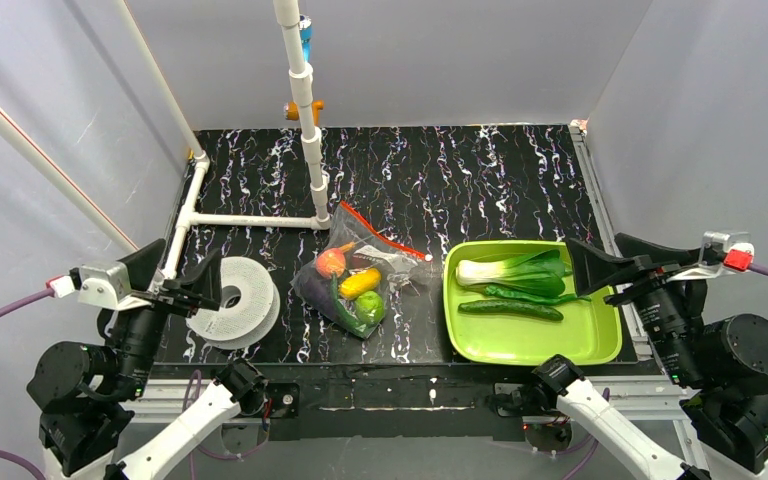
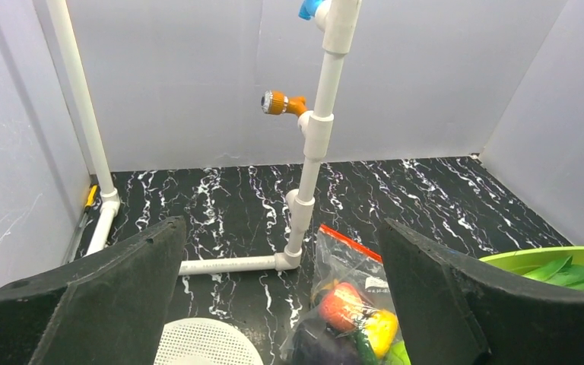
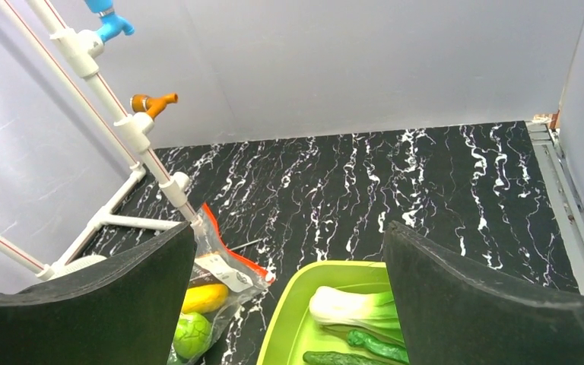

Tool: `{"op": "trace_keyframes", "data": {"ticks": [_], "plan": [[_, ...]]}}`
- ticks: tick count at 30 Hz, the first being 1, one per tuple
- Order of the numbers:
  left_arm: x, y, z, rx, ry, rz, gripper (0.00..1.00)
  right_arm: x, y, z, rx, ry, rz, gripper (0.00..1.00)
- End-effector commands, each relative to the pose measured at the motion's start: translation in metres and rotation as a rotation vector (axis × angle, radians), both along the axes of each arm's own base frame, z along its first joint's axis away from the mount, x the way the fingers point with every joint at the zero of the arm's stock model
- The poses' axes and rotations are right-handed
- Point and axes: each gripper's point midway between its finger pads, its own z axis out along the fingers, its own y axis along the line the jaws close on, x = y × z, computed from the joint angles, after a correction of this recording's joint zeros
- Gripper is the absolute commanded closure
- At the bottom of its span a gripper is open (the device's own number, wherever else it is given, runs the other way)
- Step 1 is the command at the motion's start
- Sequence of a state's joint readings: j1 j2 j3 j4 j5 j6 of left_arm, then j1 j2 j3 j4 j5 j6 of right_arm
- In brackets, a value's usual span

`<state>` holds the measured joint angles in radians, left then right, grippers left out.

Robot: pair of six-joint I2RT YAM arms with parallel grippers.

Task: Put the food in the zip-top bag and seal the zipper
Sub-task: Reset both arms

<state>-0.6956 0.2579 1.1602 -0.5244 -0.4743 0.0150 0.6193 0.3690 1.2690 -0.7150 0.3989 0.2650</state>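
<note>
The clear zip-top bag (image 1: pixel 360 270) lies mid-table, its red-orange zipper (image 1: pixel 380 233) along the far edge. Inside are an orange-pink peach (image 1: pixel 331 262), a yellow piece (image 1: pixel 360 282), a bright green round one (image 1: pixel 369 306) and a purple eggplant (image 1: pixel 315 290). The bag also shows in the left wrist view (image 2: pixel 350 281) and the right wrist view (image 3: pixel 220 270). A bok choy (image 1: pixel 510 272), a cucumber and a long green pepper lie on the green tray (image 1: pixel 600 345). My left gripper (image 1: pixel 200 285) is open and empty, left of the bag. My right gripper (image 1: pixel 600 275) is open and empty over the tray's right side.
A white ribbed spool (image 1: pixel 232 300) lies under the left gripper. A white pipe frame (image 1: pixel 305 110) with orange and blue fittings stands behind the bag, with a horizontal bar (image 1: pixel 250 220) on the table. Grey walls enclose the black marbled table (image 1: pixel 480 180).
</note>
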Motion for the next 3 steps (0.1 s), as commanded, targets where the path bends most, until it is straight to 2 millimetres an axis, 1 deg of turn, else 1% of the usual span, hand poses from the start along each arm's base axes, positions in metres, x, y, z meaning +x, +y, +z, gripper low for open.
{"op": "trace_keyframes", "data": {"ticks": [1, 3], "plan": [[0.0003, -0.0026, -0.0032, -0.008, -0.004, -0.010, 0.02, -0.0047, -0.0018, 0.0260, 0.051, -0.099, 0.008, 0.02], [-0.0006, -0.0019, -0.0038, -0.008, -0.004, -0.011, 0.02, -0.0005, -0.0017, 0.0206, 0.048, -0.056, -0.007, 0.02]]}}
